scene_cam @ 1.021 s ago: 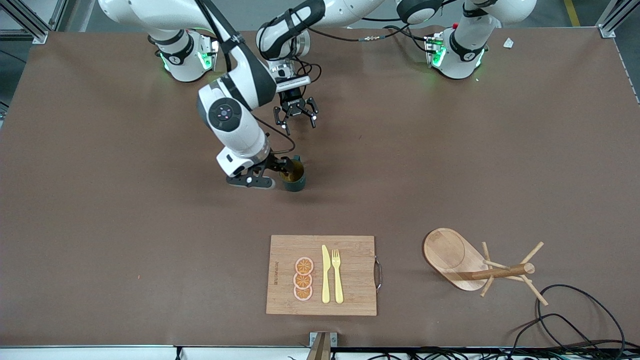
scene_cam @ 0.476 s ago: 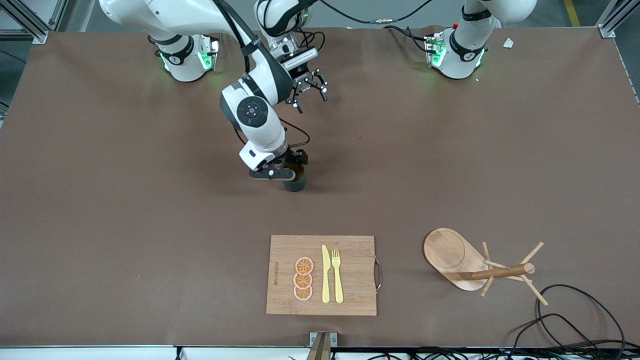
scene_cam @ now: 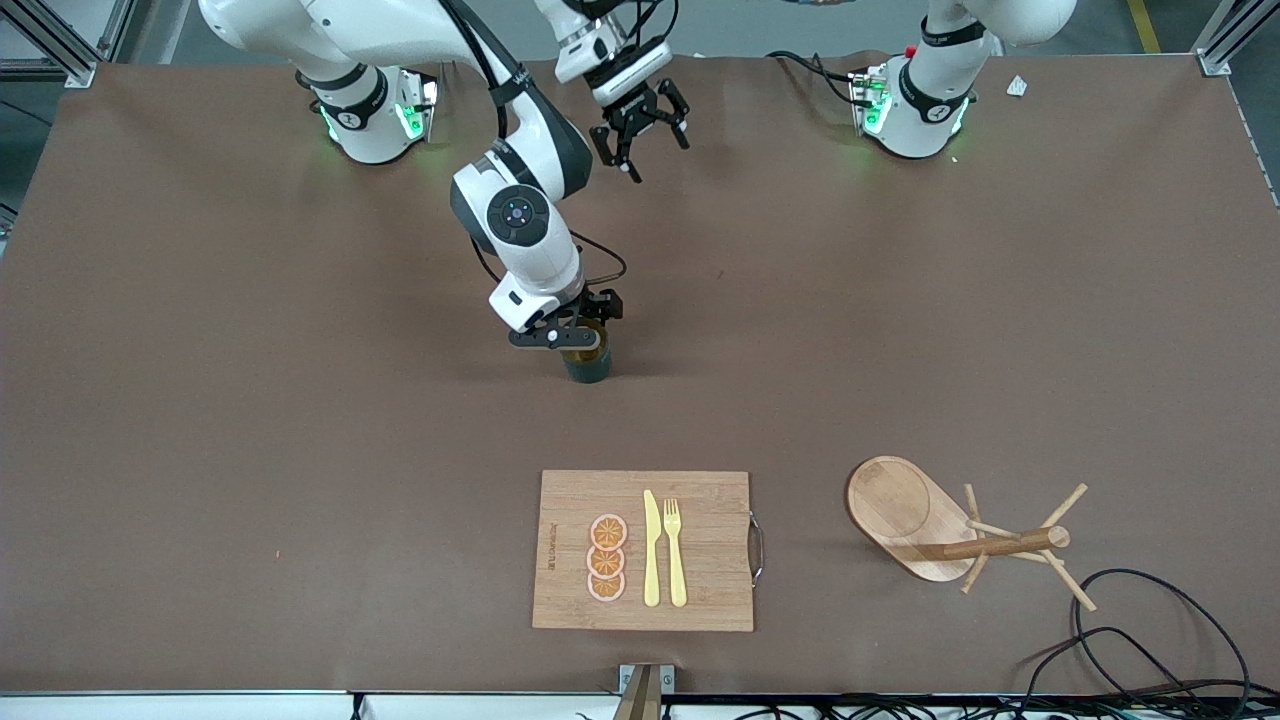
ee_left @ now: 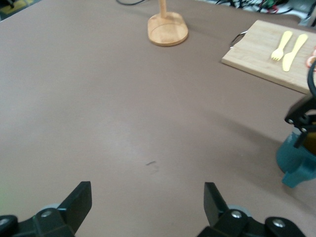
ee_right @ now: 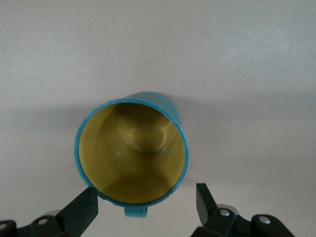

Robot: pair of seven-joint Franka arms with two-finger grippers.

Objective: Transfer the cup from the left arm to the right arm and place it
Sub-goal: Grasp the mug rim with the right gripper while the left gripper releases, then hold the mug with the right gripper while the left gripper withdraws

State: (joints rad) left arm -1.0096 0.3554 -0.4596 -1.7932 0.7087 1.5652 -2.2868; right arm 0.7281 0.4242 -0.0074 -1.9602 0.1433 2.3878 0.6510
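The cup (scene_cam: 588, 366), a dark teal mug with a mustard inside, stands upright on the brown table near its middle. My right gripper (scene_cam: 578, 334) hangs open just above it. In the right wrist view the cup (ee_right: 131, 150) shows from above, and the right gripper (ee_right: 144, 204) has one finger on each side of the rim by the small handle, gripping nothing. My left gripper (scene_cam: 645, 138) is open and empty, over the table near the robots' bases. The left wrist view shows the left gripper (ee_left: 148, 198) over bare table, with the cup (ee_left: 295, 159) under the right gripper.
A wooden cutting board (scene_cam: 700, 500) with orange slices, a yellow knife and a fork lies nearer the front camera than the cup. A wooden peg rack (scene_cam: 905, 510) stands toward the left arm's end. Black cables (scene_cam: 1150, 620) lie at the front corner.
My right gripper has come down a little over the cup. The cup has stayed in place. My left gripper has drawn back toward the robots' bases.
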